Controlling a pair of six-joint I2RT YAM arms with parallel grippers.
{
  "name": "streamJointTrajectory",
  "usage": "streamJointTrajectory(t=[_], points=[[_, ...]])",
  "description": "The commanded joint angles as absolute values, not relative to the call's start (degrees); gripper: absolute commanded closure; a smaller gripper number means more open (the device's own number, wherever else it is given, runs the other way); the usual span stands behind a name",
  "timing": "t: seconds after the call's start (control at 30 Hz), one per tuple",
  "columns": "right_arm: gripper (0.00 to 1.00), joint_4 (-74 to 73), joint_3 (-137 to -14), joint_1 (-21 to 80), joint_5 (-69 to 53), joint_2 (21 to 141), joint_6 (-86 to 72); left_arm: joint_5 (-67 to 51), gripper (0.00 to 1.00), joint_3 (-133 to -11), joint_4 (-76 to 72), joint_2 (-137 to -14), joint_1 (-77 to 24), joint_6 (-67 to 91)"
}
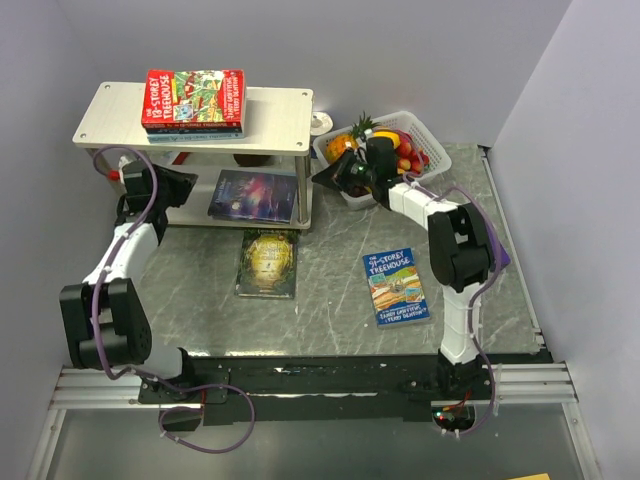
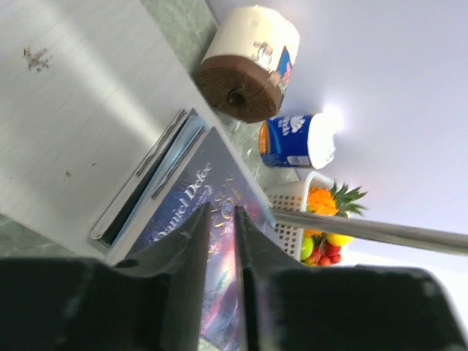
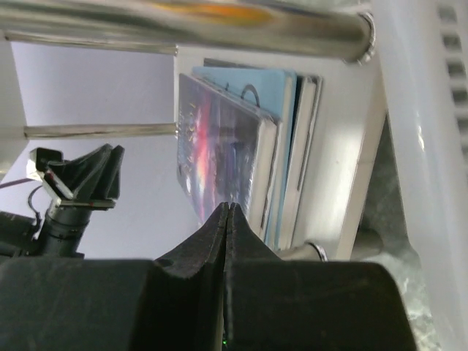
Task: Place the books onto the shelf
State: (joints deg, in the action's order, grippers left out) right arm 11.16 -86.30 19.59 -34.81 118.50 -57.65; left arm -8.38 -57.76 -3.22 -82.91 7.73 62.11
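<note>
The shelf (image 1: 280, 105) stands at the counter's (image 1: 340, 240) far left corner. Its top board carries a small stack of books with the red Treehouse book (image 1: 195, 97) uppermost. On the lower board the galaxy book (image 1: 255, 194) lies flat on top of a pale blue book (image 3: 281, 146). A green-gold book (image 1: 267, 262) lies on the counter just in front of the shelf. The blue Treehouse book (image 1: 397, 286) lies further right, towards the near edge.

The left gripper (image 1: 185, 185) is at the lower board's left end, slightly spread, pinching nothing. The right gripper (image 1: 330, 172) is pressed together, empty, between the shelf's right end and the fruit basket (image 1: 425, 135).
</note>
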Motion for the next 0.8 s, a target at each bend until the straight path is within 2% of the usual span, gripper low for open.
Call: streamJointTrajectory(t=[0.0, 0.23, 0.77], points=[[1.00, 5.6, -94.0, 19.2, -37.1, 122.0, -54.6, -10.9, 0.78, -55.6, -3.1, -83.5, 7.7, 59.9], [1.00, 4.7, -97.2, 19.4, -40.2, 126.7, -54.6, -13.9, 0.82, -52.2, -5.5, -83.1, 7.5, 58.4], [1.00, 0.3, -105.6, 20.8, -44.4, 132.2, -51.2, -12.9, 0.82, -62.7, -2.9, -96.9, 7.6, 59.1]])
